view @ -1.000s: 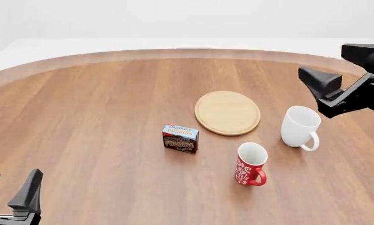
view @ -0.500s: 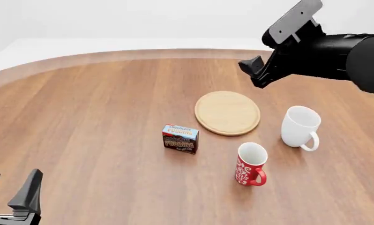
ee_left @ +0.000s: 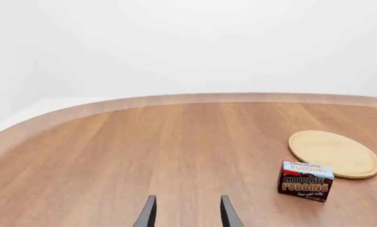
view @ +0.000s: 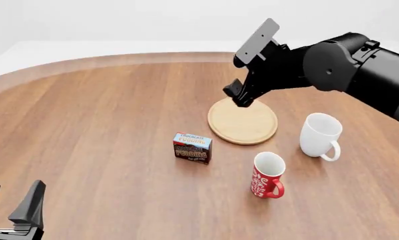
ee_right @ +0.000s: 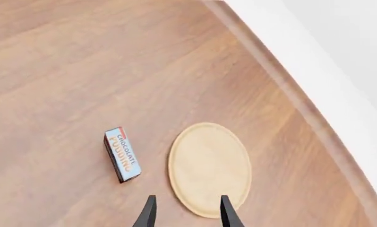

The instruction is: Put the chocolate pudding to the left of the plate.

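Right gripper (view: 238, 96) has swung in over the plate (view: 243, 120), fingers apart, empty, approaching chocolate pudding (view: 192, 147); left gripper (view: 13, 207) parked, open, empty.

A round wooden surface (view: 86, 125) is filling the scene, its curved far edge meeting a plain white backdrop (view: 119, 20).

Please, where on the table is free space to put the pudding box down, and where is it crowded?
The wood left of the plate is bare, from the chocolate pudding out to the table's curved far edge. It is crowded on the right: the white mug and the red mug stand close together there, and the right gripper hangs over the plate's far rim.
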Action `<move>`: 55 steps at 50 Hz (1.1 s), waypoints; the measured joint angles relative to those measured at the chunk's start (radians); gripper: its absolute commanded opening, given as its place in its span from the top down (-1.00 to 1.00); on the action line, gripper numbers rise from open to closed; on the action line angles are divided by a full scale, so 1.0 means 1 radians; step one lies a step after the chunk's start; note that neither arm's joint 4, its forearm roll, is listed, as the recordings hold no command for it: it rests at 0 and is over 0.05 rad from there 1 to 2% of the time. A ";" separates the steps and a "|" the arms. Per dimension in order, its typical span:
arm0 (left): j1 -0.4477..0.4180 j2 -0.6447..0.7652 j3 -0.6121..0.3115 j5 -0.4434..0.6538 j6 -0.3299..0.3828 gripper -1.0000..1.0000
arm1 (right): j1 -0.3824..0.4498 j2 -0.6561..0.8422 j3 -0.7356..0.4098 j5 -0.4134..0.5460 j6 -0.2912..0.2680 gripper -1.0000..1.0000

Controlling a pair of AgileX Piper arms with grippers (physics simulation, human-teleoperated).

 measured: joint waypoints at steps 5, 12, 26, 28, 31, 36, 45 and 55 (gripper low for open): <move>0.000 0.000 0.000 0.000 0.000 -1.00 | 0.013 0.027 0.004 -0.004 0.008 -1.00; 0.000 0.000 0.000 0.000 0.000 -1.00 | 0.028 0.067 0.019 -0.022 0.022 -1.00; 0.000 0.000 0.000 0.000 0.000 -1.00 | 0.041 0.159 0.005 -0.052 0.041 -1.00; 0.000 0.000 0.000 0.000 0.000 -1.00 | 0.043 0.170 0.003 -0.056 0.044 -1.00; 0.000 0.000 0.000 0.000 0.000 -1.00 | 0.047 0.186 0.002 -0.064 0.047 -1.00; 0.000 0.000 0.000 0.000 0.000 -1.00 | 0.064 0.209 0.010 -0.084 0.058 -1.00; 0.000 0.000 0.000 0.000 0.000 -1.00 | 0.093 0.239 0.028 -0.115 0.076 -1.00; 0.000 0.000 0.000 0.000 0.000 -1.00 | 0.113 0.256 0.042 -0.134 0.086 -1.00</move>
